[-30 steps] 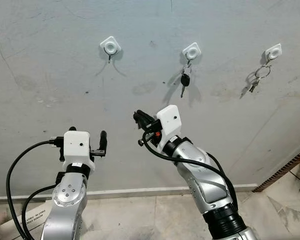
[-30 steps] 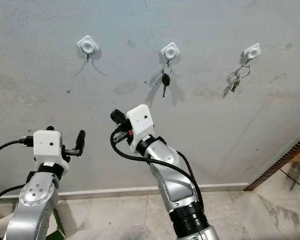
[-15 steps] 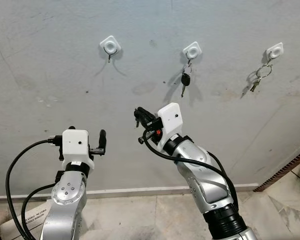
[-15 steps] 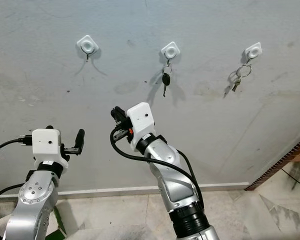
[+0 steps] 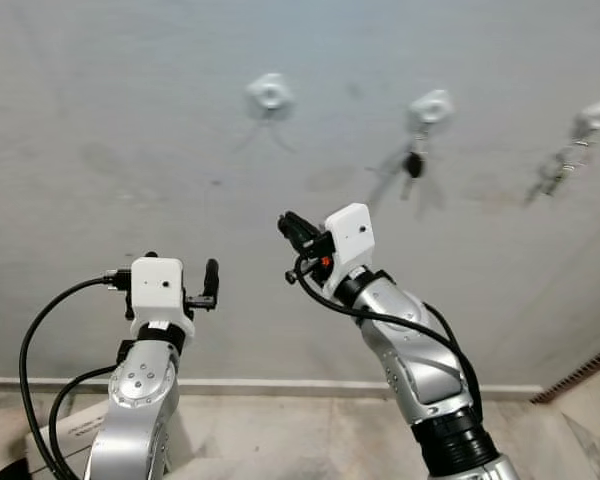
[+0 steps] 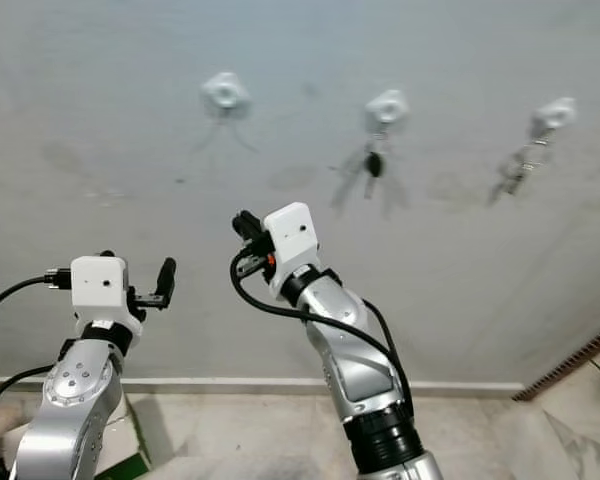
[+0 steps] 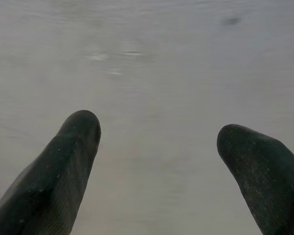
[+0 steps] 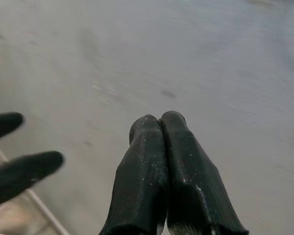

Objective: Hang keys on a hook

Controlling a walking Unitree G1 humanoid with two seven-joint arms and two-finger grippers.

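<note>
Three hooks on the wall (image 5: 100, 120): the left hook (image 5: 269, 93) bare, keys (image 5: 414, 163) on the middle, more keys (image 5: 558, 172) on the right. The left end effector (image 7: 157, 142) gapes empty; the right end effector (image 8: 159, 128) is pinched closed, empty. No legible writing.

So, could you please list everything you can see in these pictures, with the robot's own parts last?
Wall hooks: three, white, in a row high on the grey wall: left hook, middle hook, right hook.
Dark key: one, black head, hanging from the middle hook.
Key bunch: one, metal on a ring, hanging from the right hook.
Left hook: bare, nothing on it.
Wall: one, grey, marked, facing the robot.
Floor: pale tiles along the foot of the wall.
Box: one, light, printed, low beside the left arm.
Left gripper: black fingers apart, raised before the wall.
Right gripper: black fingers pressed together, nothing between them, raised below the hooks.
</note>
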